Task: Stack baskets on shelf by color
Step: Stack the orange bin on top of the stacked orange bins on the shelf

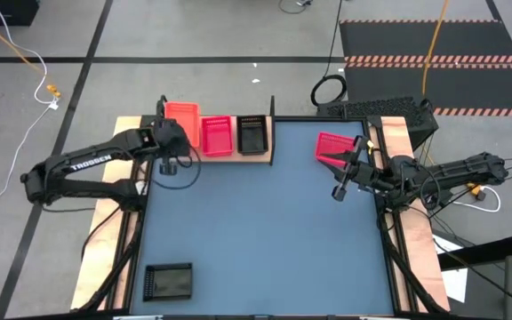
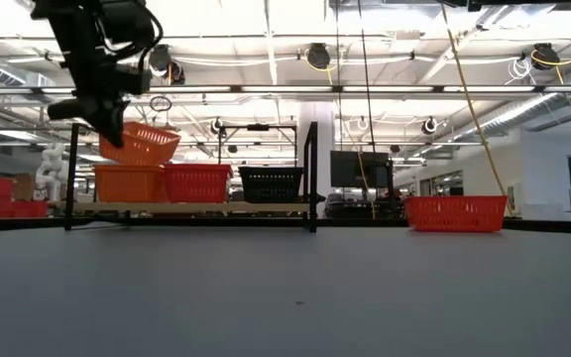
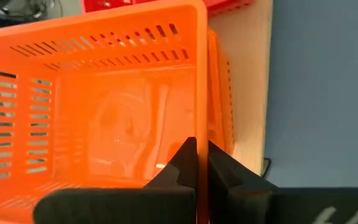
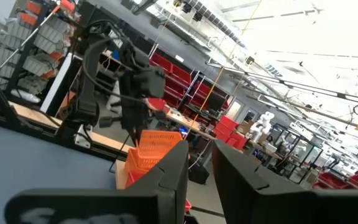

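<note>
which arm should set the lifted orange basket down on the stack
Left. The left gripper has its jaws shut on the tilted orange basket, directly above the orange one on the shelf. The right gripper is across the table, near the loose pink basket.

My left tool (image 3: pixel 201 168) hides part of the orange basket (image 3: pixel 98 118) wall it pinches; that basket runs off my wrist picture's edge, and the basket beneath is mostly covered
</note>
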### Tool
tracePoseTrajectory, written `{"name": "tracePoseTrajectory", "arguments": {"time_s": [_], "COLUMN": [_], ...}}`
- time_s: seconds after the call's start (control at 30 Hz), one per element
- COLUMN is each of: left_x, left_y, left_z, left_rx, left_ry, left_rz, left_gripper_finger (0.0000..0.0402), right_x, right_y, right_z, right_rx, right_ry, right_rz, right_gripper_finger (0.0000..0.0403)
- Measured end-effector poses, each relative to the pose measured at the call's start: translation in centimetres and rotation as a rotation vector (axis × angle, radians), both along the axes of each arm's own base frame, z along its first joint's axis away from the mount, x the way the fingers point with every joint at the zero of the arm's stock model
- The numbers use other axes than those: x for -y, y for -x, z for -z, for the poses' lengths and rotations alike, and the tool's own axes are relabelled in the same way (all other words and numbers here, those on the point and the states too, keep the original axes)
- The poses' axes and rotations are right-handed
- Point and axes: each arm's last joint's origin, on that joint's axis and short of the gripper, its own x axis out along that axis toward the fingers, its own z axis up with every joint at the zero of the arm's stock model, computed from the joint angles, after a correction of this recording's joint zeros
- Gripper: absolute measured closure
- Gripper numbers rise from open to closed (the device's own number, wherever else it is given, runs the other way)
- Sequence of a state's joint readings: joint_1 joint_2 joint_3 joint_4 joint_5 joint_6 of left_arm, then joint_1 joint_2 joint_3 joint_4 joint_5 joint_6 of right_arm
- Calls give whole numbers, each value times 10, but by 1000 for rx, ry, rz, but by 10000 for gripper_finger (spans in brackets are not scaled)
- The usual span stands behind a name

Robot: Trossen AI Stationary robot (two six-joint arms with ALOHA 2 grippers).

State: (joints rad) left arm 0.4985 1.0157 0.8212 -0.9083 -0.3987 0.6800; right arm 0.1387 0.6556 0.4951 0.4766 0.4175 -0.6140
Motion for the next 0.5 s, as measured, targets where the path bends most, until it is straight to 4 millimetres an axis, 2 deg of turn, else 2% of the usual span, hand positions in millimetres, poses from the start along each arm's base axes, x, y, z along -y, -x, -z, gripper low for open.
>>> {"name": "tracePoseTrajectory", "arguments": {"time_s": [0.17, 0.3, 0.5], "left_x": [-11, -14, -18], "left_y": [5, 5, 8], "left_z": [2, 2, 2], "left_rx": [43, 103, 102], "left_ry": [54, 109, 137], "left_rz": [-2, 23, 31], "left_gripper_finger": [398, 396, 397], "right_x": [0, 0, 0], "right_y": [0, 0, 0], "right_z": [-1, -1, 1], "right_rx": [5, 4, -10], "right_ry": [0, 3, 5], "right_rz": [0, 1, 1], "right_gripper_finger": [337, 337, 337]}}
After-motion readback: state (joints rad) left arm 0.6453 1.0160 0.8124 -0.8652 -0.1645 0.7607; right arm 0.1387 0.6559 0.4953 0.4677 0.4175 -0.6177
